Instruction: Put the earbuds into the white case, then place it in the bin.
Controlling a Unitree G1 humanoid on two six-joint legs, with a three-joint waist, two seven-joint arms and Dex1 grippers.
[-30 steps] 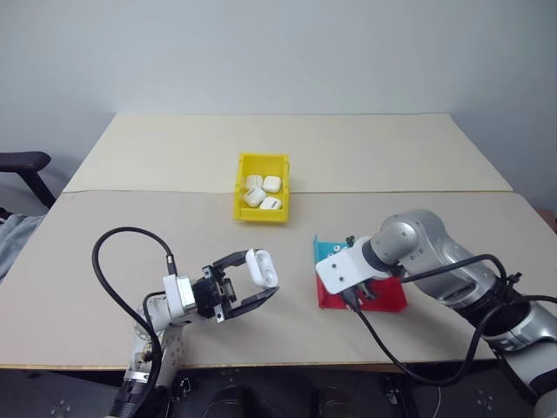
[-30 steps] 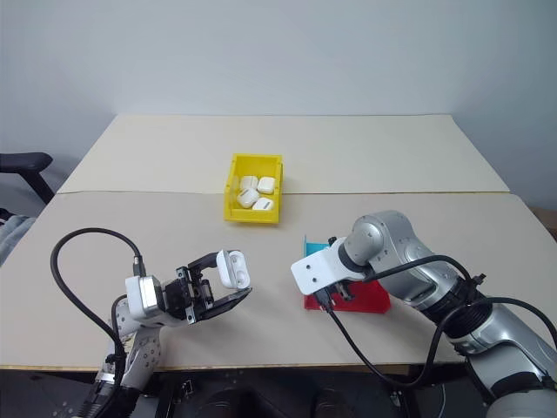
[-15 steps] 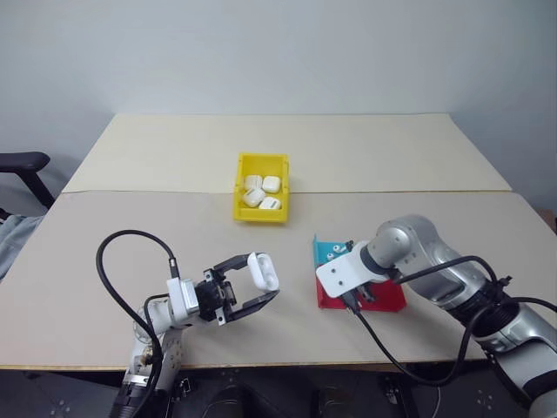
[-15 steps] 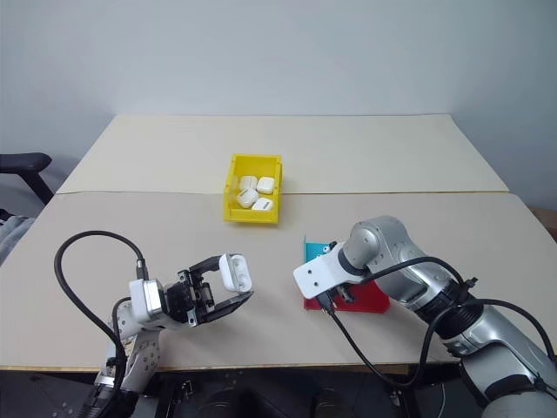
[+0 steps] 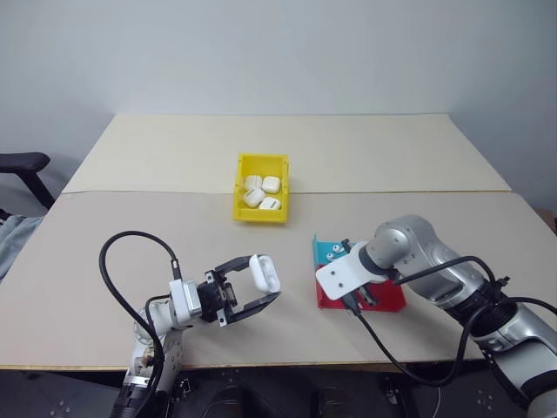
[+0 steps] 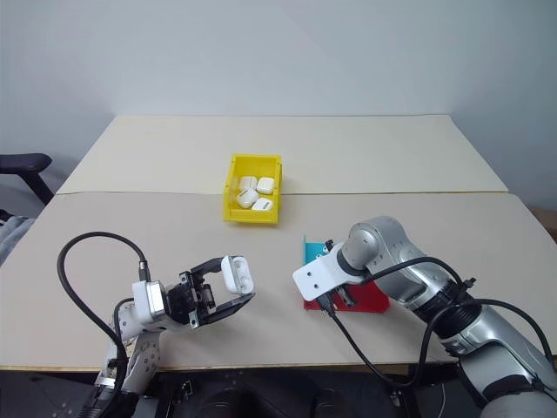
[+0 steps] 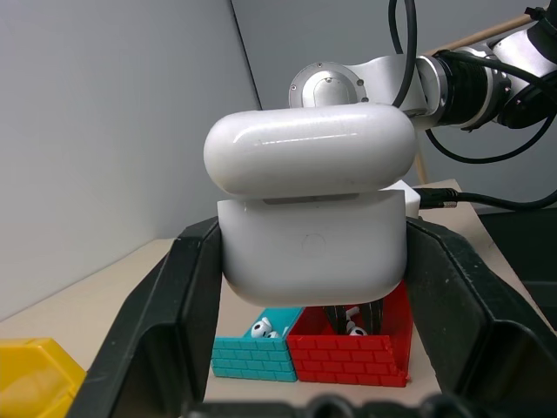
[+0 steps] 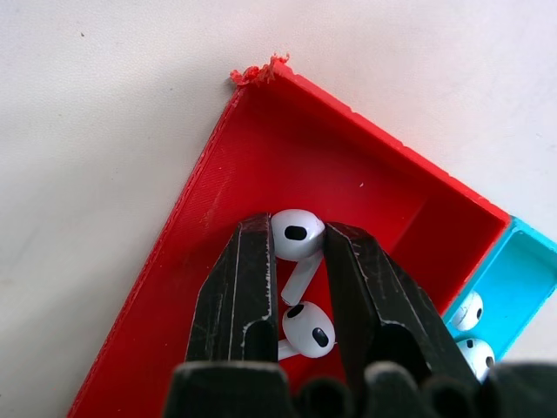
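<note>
Down by the table's near edge we see our left gripper (image 5: 258, 287) clamped on the glossy, rounded case (image 7: 312, 222), lid ajar, held off the table. Our right gripper (image 8: 300, 248) reaches into the red tray (image 8: 222, 165) with its black fingers pinching one smooth white earbud (image 8: 297, 232), another beneath. Well apart toward mid-table, the yellow bin (image 5: 244, 163) already holds several cases, with bare tabletop (image 5: 374, 152) around it.

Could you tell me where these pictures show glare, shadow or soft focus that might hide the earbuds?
Left wrist view: the white case carries a soft sheen on its lid, while the trays behind look slightly soft. Right wrist view: the right gripper closes around an earbud in the red tray, its dark fingers blurred near the camera. Left eye view: even light, faint shadows.
</note>
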